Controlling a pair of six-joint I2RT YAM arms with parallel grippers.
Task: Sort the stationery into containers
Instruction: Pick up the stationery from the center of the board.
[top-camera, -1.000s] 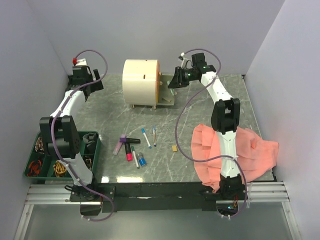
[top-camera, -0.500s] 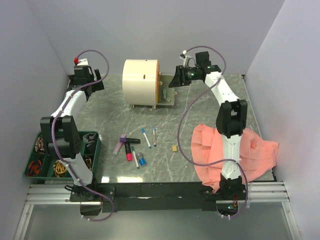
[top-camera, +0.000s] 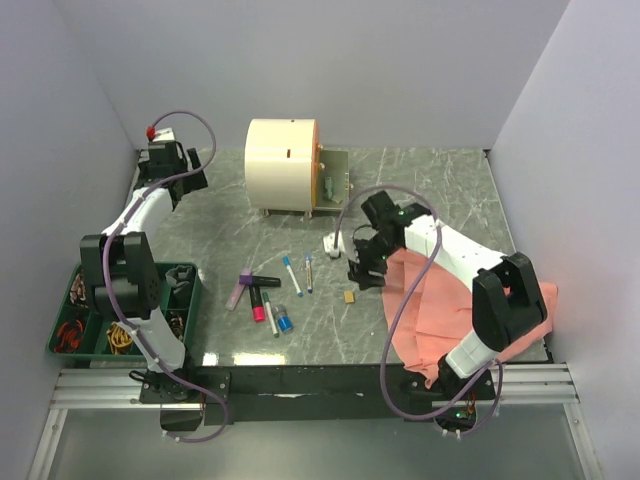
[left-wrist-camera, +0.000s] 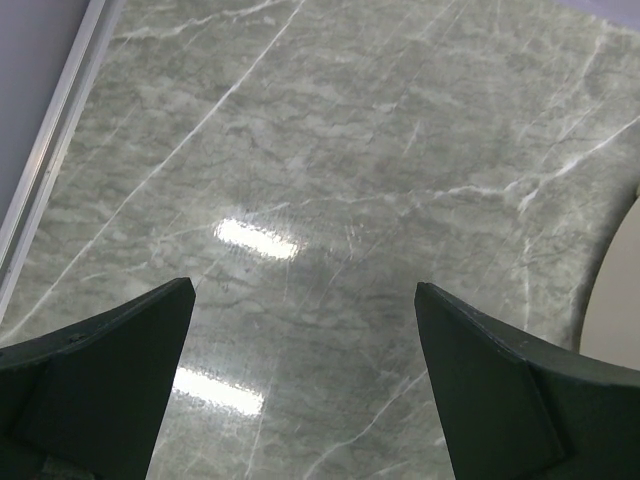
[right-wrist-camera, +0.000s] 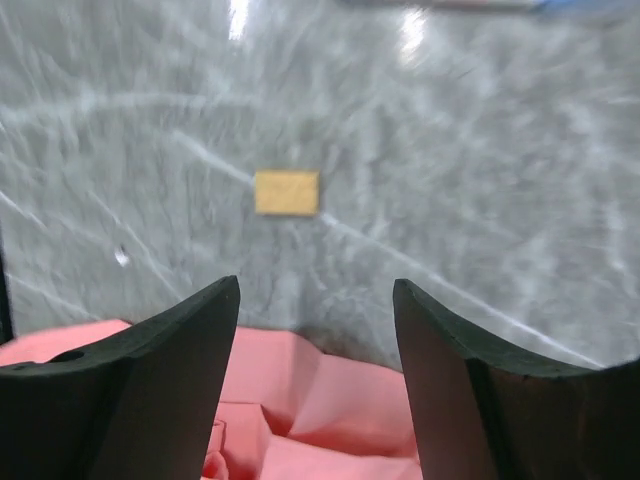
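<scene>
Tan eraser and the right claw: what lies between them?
Only bare marble tabletop, seen in the right wrist view; the right claw hangs open short of the tan eraser, salmon cloth below its fingers.

The right pincer (right-wrist-camera: 316, 290) hangs, jaws apart, over the rumpled edge of the salmon cloth (right-wrist-camera: 300, 400). Ahead of it open marble runs to the tan eraser (right-wrist-camera: 286, 192), which lies alone on the desk (right-wrist-camera: 480, 150). The pens (top-camera: 265, 295) cluster further left, with a gap between them and the eraser. The drum cabinet (top-camera: 282, 165) and its open drawer (top-camera: 336, 184) block the back middle. Under the left pincer (left-wrist-camera: 305, 295) is plain marble, with the cabinet's curve close on its right. A green tray (top-camera: 62, 312) fills the near-left corner.
</scene>
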